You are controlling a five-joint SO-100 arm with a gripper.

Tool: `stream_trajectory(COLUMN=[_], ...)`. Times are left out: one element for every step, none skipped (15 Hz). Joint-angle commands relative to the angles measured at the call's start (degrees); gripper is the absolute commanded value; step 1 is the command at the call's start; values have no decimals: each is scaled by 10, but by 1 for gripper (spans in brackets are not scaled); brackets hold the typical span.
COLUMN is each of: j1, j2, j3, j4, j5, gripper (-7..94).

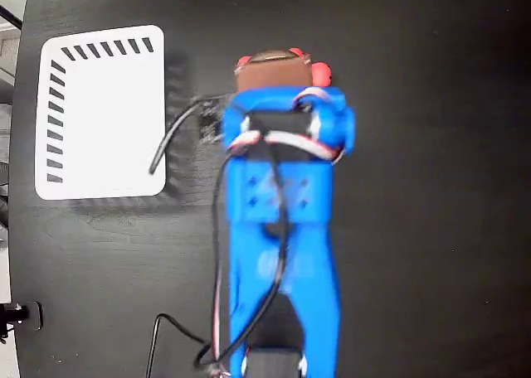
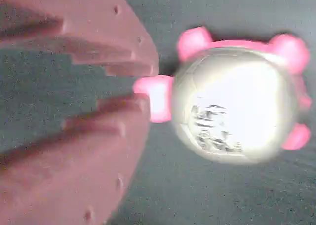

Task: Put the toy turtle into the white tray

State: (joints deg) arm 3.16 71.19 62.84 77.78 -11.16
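The toy turtle [image 2: 237,111] is not yet grasped: it is seen on the desk [image 1: 431,229] just ahead of the released claw [image 2: 145,94], well apart from the white tray [image 1: 104,117].

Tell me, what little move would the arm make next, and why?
Probably ease forward a touch, then close. In the wrist view the gripper looks open, its fingers reaching only the toy turtle at one pink end, shell not between them. The white tray lies apart, empty.
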Motion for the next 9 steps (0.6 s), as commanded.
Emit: stream_trajectory(j1=[18,20,21,21,21,21,20,18,17], j2=[-25,-50,-75,-98,-118,-136,-154,-175,-194], j3=[-83,-109,-133,-153,-170,-183,-193,-210,-225], j4=[18,29,38,47,52,55,59,64,68], j5=[-15,-17,-17,-17,-17,-15,-11,-8,-6], gripper=[18,24,26,31,32,35,39,40,43])
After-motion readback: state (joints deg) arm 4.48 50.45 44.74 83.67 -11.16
